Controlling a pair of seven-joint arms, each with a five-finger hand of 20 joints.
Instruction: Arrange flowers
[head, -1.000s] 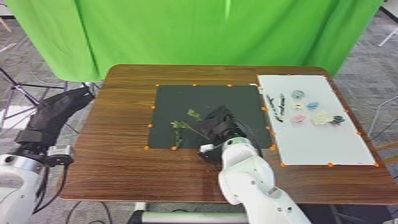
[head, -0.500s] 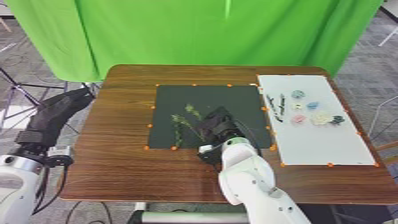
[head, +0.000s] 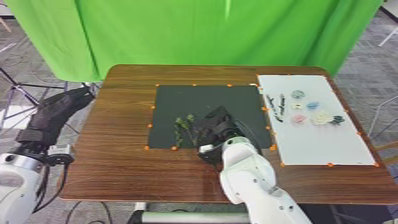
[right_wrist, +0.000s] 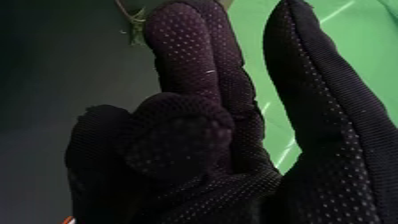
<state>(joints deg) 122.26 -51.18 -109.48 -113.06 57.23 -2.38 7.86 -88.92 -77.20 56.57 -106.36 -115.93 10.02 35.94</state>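
Observation:
My right hand is over the lower middle of the dark mat in the head view, its fingers partly curled. Just left of it, leafy green sprigs lie close together, their stems toward the mat's near edge. In the right wrist view the right hand has some curled fingers and an extended thumb, with nothing seen gripped. Past a fingertip there, part of a green sprig shows against the dark mat. My left hand is open beside the table's left edge.
At the right, a white board holds several pale flower heads, including a pink one and a blue one, beside dark slender pieces. Orange markers line the mat and board. A green curtain hangs behind the table.
The sprig nearest my right hand first swung up and left, then came down beside the other sprig. My right hand has turned slightly and barely moved. The left hand has stayed still.

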